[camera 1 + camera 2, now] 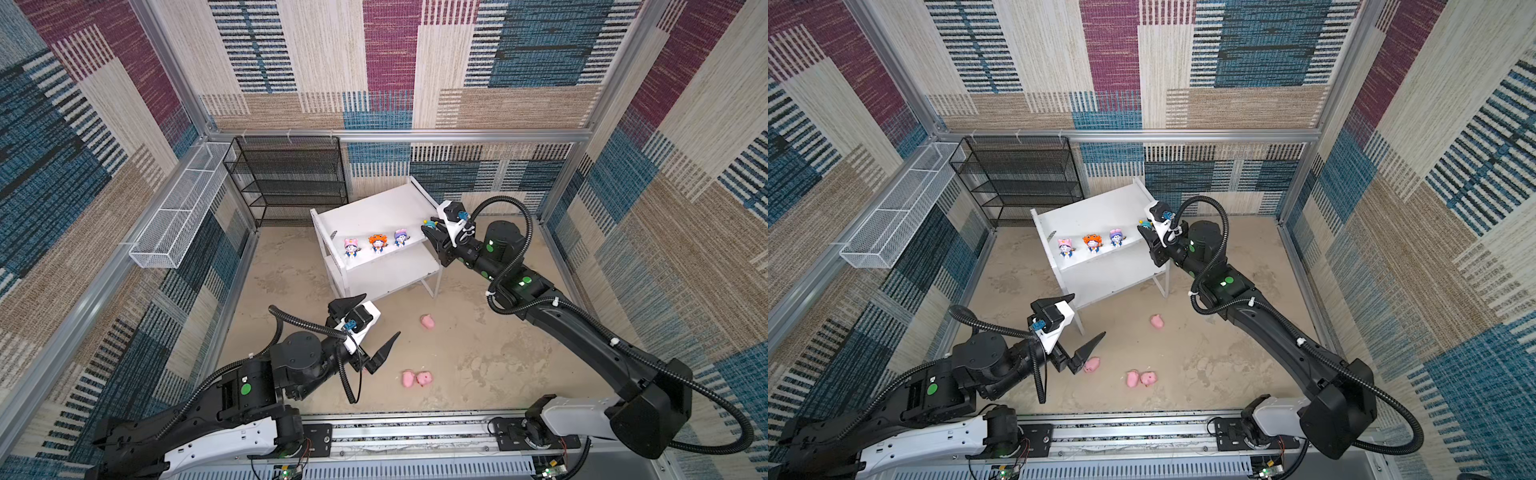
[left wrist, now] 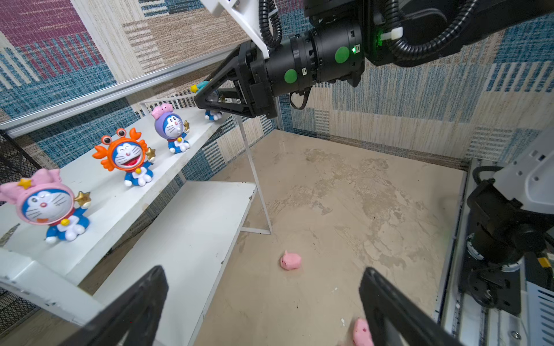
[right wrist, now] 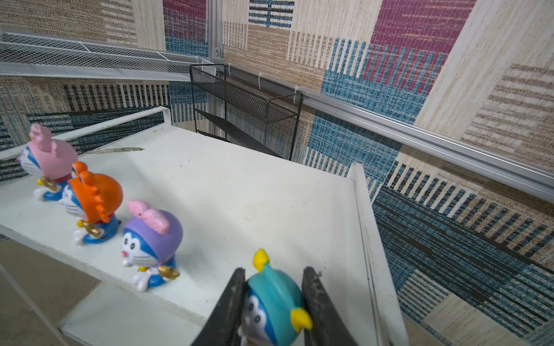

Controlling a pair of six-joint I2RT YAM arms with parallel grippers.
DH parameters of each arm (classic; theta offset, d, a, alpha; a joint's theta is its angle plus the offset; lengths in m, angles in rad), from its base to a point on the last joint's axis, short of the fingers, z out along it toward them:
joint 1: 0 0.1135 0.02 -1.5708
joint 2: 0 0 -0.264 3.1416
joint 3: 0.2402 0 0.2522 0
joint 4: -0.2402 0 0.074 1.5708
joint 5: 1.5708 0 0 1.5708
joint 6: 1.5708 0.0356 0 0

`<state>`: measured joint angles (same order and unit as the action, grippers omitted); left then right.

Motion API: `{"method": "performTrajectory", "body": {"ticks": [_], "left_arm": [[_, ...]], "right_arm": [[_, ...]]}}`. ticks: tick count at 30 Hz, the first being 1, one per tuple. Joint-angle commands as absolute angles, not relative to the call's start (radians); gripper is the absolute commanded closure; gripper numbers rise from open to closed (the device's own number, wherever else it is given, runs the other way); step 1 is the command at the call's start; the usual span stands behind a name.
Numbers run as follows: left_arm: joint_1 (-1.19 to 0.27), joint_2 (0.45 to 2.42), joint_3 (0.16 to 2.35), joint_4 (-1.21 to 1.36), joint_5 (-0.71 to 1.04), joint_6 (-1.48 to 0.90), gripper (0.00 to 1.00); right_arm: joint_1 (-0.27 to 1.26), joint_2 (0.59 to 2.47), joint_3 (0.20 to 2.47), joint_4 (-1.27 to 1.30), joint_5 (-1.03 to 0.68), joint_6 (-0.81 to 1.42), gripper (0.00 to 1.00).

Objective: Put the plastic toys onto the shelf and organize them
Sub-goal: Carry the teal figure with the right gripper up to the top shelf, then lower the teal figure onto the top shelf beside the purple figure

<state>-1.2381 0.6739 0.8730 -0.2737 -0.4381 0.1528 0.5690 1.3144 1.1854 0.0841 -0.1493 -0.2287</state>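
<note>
The white two-tier shelf stands at the back middle. On its top board the pink-hooded, orange-hooded and purple-hooded figurines stand in a row. My right gripper is shut on the teal-hooded figurine at the board's right end, beside the purple one. Pink pigs lie on the floor: one alone, a touching pair, and one by a finger of my left gripper. That gripper hovers open and empty in front of the shelf.
A black wire-mesh rack stands against the back wall left of the shelf. A long white wire-mesh basket hangs on the left wall. Patterned walls enclose the sandy floor, and the arms' base rail runs along the front.
</note>
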Motion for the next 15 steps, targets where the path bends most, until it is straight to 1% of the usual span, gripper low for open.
{"method": "performTrajectory", "body": {"ticks": [1, 15], "left_arm": [[-1.238, 0.675, 0.87, -0.229, -0.423, 0.17, 0.0], [-1.237, 0.647, 0.846, -0.226, -0.423, 0.163, 0.0]], "right_arm": [[0.566, 1.32, 1.189, 0.141, -0.164, -0.232, 0.73], [0.566, 1.351, 1.189, 0.19, -0.211, -0.205, 0.72]]}}
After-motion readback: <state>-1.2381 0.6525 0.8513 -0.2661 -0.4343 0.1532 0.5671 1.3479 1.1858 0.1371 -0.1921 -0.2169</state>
